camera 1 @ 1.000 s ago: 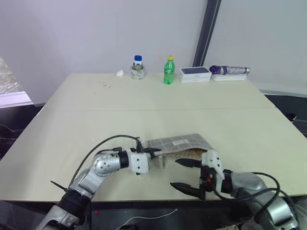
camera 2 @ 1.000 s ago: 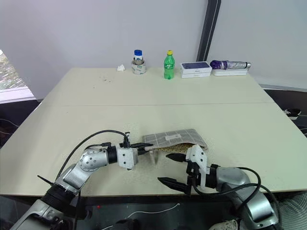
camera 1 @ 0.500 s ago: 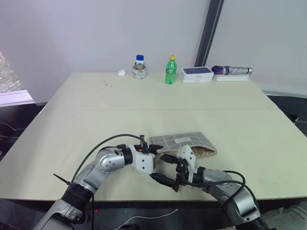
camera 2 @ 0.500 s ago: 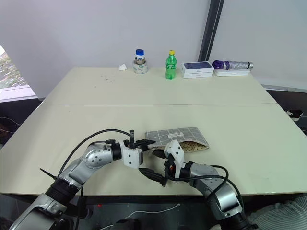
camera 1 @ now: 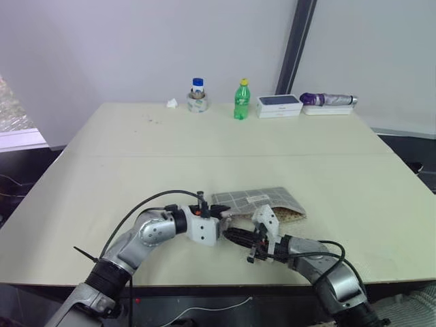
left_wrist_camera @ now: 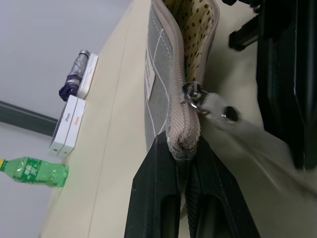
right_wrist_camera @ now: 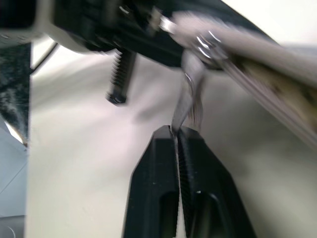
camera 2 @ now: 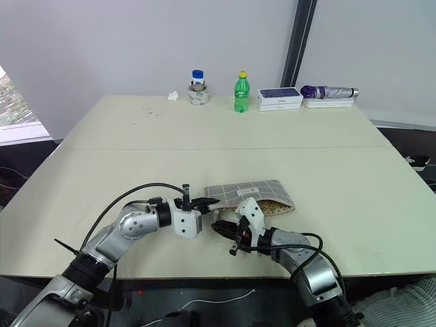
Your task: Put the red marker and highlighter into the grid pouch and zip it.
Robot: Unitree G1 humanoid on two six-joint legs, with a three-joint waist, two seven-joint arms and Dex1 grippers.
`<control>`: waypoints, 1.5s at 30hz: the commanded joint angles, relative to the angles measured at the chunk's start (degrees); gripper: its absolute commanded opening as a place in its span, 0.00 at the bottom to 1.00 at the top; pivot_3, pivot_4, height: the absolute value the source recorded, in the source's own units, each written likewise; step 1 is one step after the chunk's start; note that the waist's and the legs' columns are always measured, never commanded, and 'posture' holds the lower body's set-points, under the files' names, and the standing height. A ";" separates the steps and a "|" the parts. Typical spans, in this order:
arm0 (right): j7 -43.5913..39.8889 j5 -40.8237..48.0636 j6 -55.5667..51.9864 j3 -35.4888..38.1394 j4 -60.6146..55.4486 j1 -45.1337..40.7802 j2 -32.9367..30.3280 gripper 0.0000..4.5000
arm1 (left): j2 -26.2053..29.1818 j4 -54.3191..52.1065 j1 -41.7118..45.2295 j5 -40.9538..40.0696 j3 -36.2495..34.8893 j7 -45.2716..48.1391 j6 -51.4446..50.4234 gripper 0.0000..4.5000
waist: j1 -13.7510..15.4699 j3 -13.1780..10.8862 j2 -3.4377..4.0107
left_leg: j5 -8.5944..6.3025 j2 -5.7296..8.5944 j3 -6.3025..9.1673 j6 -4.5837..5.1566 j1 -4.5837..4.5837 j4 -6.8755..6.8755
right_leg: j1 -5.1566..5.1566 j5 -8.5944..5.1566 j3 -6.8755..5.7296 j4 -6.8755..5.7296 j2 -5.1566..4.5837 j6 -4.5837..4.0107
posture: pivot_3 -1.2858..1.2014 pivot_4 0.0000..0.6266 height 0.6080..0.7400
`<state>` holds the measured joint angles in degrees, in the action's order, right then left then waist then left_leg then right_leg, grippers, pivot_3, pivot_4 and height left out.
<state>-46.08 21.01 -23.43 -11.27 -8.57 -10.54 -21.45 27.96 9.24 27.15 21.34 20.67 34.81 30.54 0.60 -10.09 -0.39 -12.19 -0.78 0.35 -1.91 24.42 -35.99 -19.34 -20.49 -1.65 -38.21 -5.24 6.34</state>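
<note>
Pale beige table (camera 1: 136, 163) against a plain grey wall, grid pouch (camera 1: 262, 201) near its front edge, left gripper (left_wrist_camera: 183, 163) clamped on the pouch's left end, right gripper (right_wrist_camera: 177, 136) pinched shut on the zipper pull cord (right_wrist_camera: 190, 91), green bottle (camera 1: 240, 99), white boxes (camera 1: 278, 105) along the far edge.

Beige table (camera 1: 204, 143); pale wall (camera 1: 136, 48) behind; dark vertical post (camera 1: 294, 48); far-edge items: green bottle (camera 1: 240, 100), blue-capped jar (camera 1: 197, 96), white boxes (camera 1: 278, 105), purple umbrella (camera 1: 327, 99)
</note>
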 commanded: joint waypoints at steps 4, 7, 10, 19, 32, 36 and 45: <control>0.94 -0.08 2.35 1.64 -0.07 -1.32 1.81 0.01 | 0.24 -1.65 0.49 -0.69 -1.00 -0.78 0.30 0.00 | -0.02 0.00 0.00 | 0.00 0.00 0.00 0.00 0.00 0.00 | 0.00 0.00 0.00 0.00 0.00 0.00 | 0.52 0.24 1.00; 1.21 0.11 2.58 2.43 -0.46 -0.53 1.60 0.01 | 0.25 -1.66 0.58 -0.84 -1.12 -0.76 0.15 0.00 | 0.11 0.00 0.00 | 0.00 0.00 0.00 0.00 0.01 0.00 | 0.00 0.00 0.00 0.00 0.00 0.00 | 0.52 0.24 1.00; -0.68 0.32 3.00 3.34 -1.39 1.03 -1.10 0.01 | 0.66 -1.65 0.29 -1.22 -1.69 -0.91 0.06 0.00 | 0.14 0.00 0.00 | 0.00 0.01 0.00 0.00 0.01 -0.01 | 0.01 0.00 0.00 0.00 -0.01 0.00 | 0.52 0.24 1.00; -4.49 2.79 2.33 11.34 -0.02 1.71 -10.23 0.01 | 5.06 1.75 -0.85 -5.10 -5.50 -1.27 2.77 0.00 | -0.03 0.00 0.00 | 0.00 -0.04 0.00 0.00 0.00 0.00 | 0.00 0.00 0.01 0.00 0.02 0.00 | 0.52 0.24 1.00; -7.20 6.80 -1.84 9.48 -3.76 4.20 -9.50 0.19 | 4.22 1.12 -1.37 -5.00 -4.74 -1.23 2.82 0.00 | 0.11 0.00 0.00 | 0.00 -0.03 -0.02 0.00 0.01 -0.01 | 0.03 0.00 0.00 0.01 0.00 0.00 | 0.52 0.24 1.00; -2.71 6.04 -3.56 6.44 -5.83 3.28 -4.55 0.64 | 3.98 0.17 -0.83 -4.66 -4.65 -0.71 2.53 0.00 | -0.09 0.00 0.01 | 0.00 -0.04 -0.01 0.00 0.00 0.00 | 0.01 0.00 0.02 0.00 0.01 0.00 | 0.52 0.24 1.00; 2.55 2.95 -2.32 1.63 -1.10 -2.01 4.94 0.64 | 4.44 -1.19 -0.05 -5.00 -5.21 0.05 1.45 0.00 | 0.00 0.00 0.01 | 0.00 -0.03 0.00 0.00 0.00 0.01 | -0.01 0.00 0.02 -0.01 0.01 0.00 | 0.52 0.24 1.00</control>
<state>-43.53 24.43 -26.69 -8.31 -9.59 -11.73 -17.22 32.12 10.32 25.92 17.01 16.65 34.89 31.95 0.60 -10.10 -0.38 -12.19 -0.81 0.35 -1.92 24.43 -35.99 -19.36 -20.49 -1.63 -38.22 -5.23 6.34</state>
